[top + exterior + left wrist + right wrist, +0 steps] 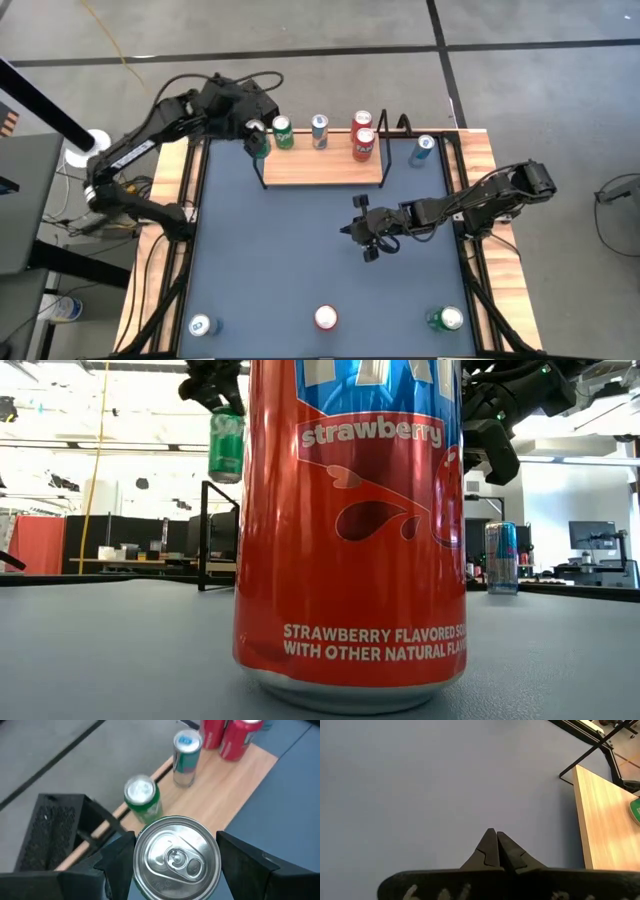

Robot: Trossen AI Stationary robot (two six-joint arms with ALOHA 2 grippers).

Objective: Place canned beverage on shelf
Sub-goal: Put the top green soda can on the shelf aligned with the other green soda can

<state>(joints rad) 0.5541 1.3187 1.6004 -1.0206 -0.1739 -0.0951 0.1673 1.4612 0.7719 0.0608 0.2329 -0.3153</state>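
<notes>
1. The left end effector [175, 870] is clamped on a green can [176, 860], fingers on either side of its body; the can stands upright, its pull-tab top facing the wrist camera.
2. In the high view the held can [258, 140] hangs at the left end of the shelf [325, 170], over or just off that end; the low view shows it raised in the air, not resting on anything.
3. Another green can [283, 132] already stands on the board just beside it, then a blue can [319, 130] and two red cans [363, 138] further along.
4. The move ahead, as I judge it, turns on this: the free board lies directly below and slightly inward of the held can, whose long axis is vertical; a straight descent must stay clear of the neighbouring green can.
5. The right end effector [368, 232] waits over the middle of the counter [280, 260], fingers pressed together and holding nothing; the left arm is much the nearer to the shelf.
</notes>
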